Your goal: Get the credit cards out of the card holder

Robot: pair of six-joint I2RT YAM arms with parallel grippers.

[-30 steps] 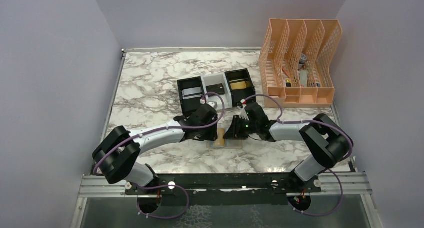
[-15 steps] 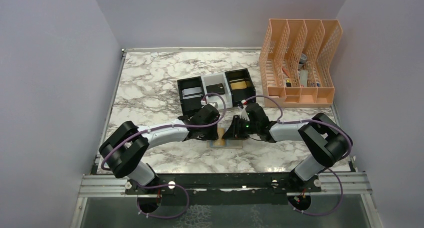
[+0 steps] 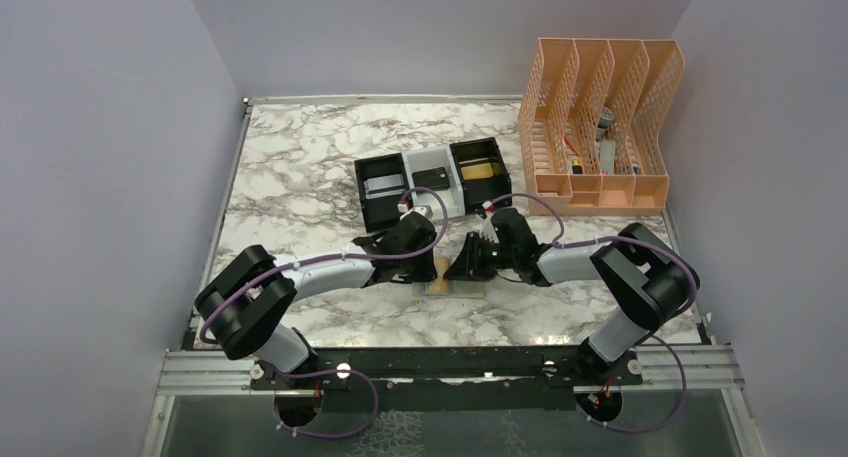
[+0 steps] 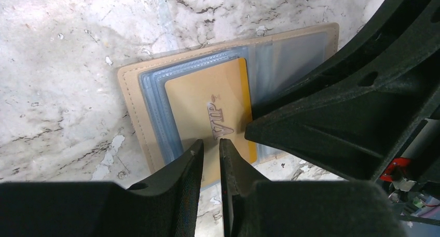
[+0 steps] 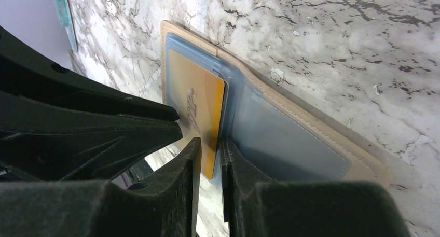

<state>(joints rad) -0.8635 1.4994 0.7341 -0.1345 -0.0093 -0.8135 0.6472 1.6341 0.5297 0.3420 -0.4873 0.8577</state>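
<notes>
- Gold rectangular plastic card [image 4: 207, 105] stamped VIP lies over the bluish clear pockets of the flat tan two-panel card holder [image 4: 129, 110], just ahead of and under the left claw [image 4: 210, 146].
- Left claw: jaws nearly together, with a thin slit over the card's near edge. Whether they pinch it cannot be told.
- Right claw [image 5: 210, 143]: the same thin slit, with its tips at the holder's middle and the card's edge showing between them. Grip unclear.
- The two claws face each other, close together.
</notes>
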